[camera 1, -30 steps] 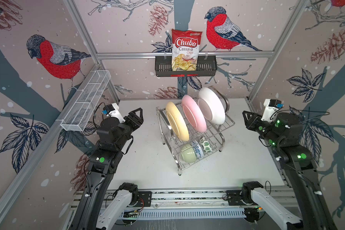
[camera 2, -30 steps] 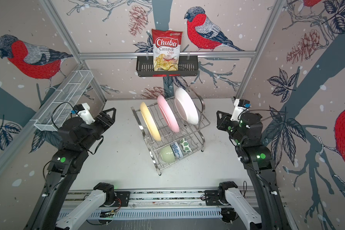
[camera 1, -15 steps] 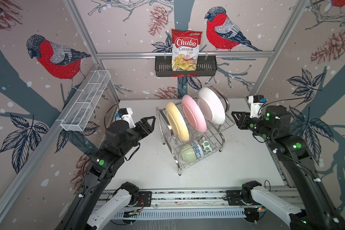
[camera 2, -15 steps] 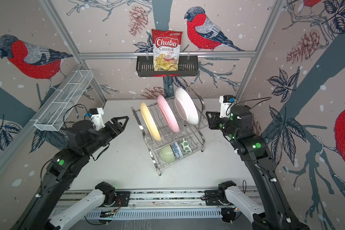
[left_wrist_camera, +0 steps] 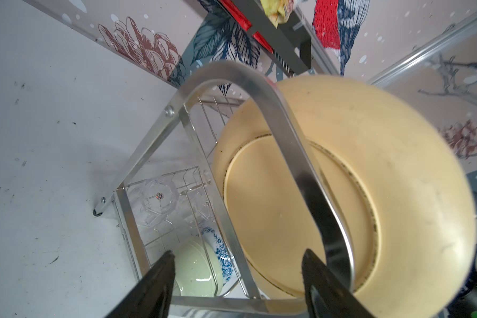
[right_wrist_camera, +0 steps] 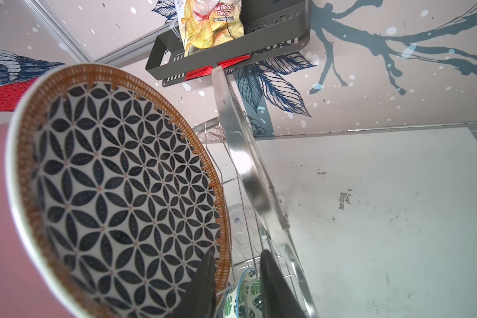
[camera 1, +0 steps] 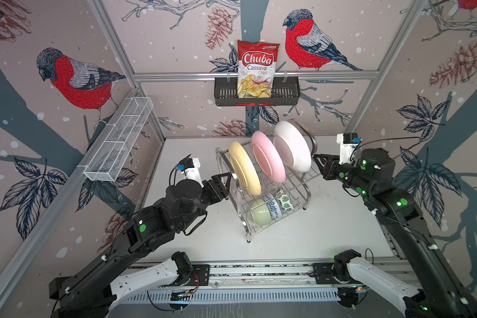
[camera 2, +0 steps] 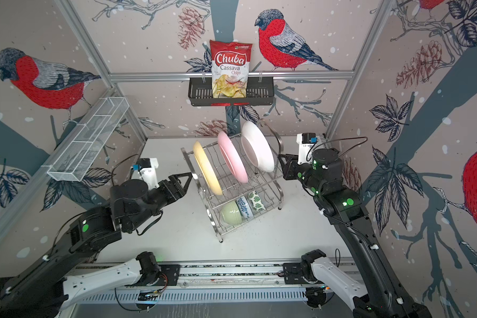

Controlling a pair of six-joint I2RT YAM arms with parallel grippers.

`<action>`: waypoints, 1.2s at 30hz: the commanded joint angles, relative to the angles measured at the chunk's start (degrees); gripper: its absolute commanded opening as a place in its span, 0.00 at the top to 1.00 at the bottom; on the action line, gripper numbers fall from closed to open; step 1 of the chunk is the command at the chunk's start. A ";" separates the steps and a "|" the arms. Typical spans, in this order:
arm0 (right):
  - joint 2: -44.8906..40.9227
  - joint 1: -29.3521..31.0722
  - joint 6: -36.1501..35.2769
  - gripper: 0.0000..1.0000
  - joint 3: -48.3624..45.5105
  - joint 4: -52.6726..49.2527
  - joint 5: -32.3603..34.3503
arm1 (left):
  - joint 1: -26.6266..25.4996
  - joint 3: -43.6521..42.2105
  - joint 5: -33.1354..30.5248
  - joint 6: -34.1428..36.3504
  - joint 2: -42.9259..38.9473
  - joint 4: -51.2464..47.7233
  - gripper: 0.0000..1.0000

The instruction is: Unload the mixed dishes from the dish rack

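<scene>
Your left gripper [camera 1: 226, 183], arm reaching inward, gapes empty beside the cream-yellow plate [camera 1: 244, 170]; your right gripper [camera 1: 318, 165] (jaws narrowly parted, holding nothing) sits by the white plate [camera 1: 292, 148] in the dish rack [camera 1: 298, 187].

The left arm [camera 1: 149, 228] is angling low from its base toward the middle. Its wrist is staying nearly level, and the left gripper [camera 1: 227, 183] is pointing inward with its two black fingers [left_wrist_camera: 160, 286] standing wide apart, gripping nothing. The right arm [camera 1: 397, 203] is standing steeply up from its base and bending at the elbow. The right gripper [camera 1: 318, 165] is pointing inward toward the left one, its fingers sitting a narrow gap apart and clamping nothing.
</scene>
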 commanded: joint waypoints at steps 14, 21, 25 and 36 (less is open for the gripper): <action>8.79 0.13 -4.88 0.72 8.08 3.69 1.16 | -0.11 5.79 -6.23 -5.02 -3.37 -12.08 0.36; 9.27 0.04 -5.83 0.71 8.30 3.34 3.26 | -0.18 8.26 -0.75 -1.30 -1.03 -8.54 0.32; 8.79 -0.04 -5.71 0.68 8.07 3.21 3.59 | -0.19 7.42 2.02 0.13 -0.47 -5.74 0.31; 10.51 -0.13 -6.32 0.66 8.38 2.72 4.63 | -0.46 4.84 9.11 8.49 0.86 4.24 0.30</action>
